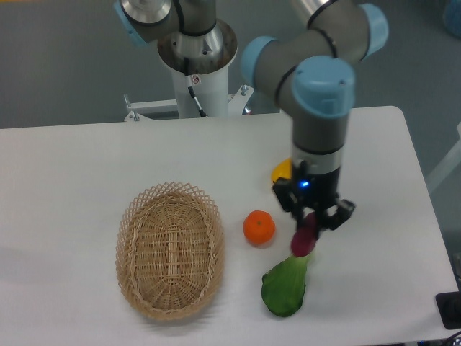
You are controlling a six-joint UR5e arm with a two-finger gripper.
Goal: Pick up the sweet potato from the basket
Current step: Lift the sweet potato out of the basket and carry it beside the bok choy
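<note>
Purple-red sweet potato (305,236) hangs clamped in the gripper (312,218), lifted clear of the wicker basket (170,249), above the desk's (79,166) leafy green (284,285).

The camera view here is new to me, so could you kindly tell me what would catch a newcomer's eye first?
The big arm's end effector right of centre draws the eye, gripping the purple-red sweet potato above the table, just over the green leafy vegetable. To the left sits the empty wicker basket, with a bright orange between it and the arm. A yellow fruit peeks out behind the arm.
</note>
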